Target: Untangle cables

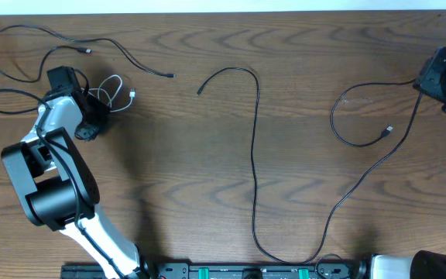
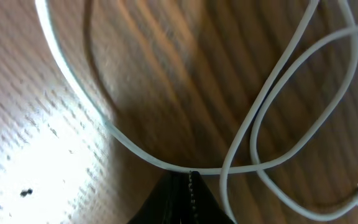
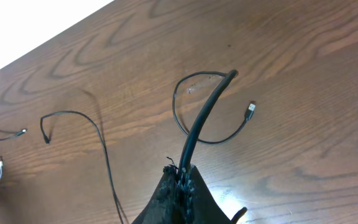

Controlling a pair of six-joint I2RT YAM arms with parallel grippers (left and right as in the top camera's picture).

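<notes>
Left claw has its two fingers pressed together, and their dark tips rest right against the white cable where it crosses the wooden table; the cord runs across the tips rather than between them, so it does not look pinched. Seen from above, this claw sits at the far left of the table, and the white cable lies in a small bundle of loose loops just beside it, one small plug end pointing to the far edge. Thin black cables wander over the top left corner near the arm, apart from the white one. Over at the far right edge, the right claw is clamped on the long black cable, which rises out of its closed fingers. From above, near that right claw, one stretch of black cord curls into an open loop ending in a small plug. Another stretch sweeps down to the near edge, then climbs the middle of the table and hooks over to a loose end.
</notes>
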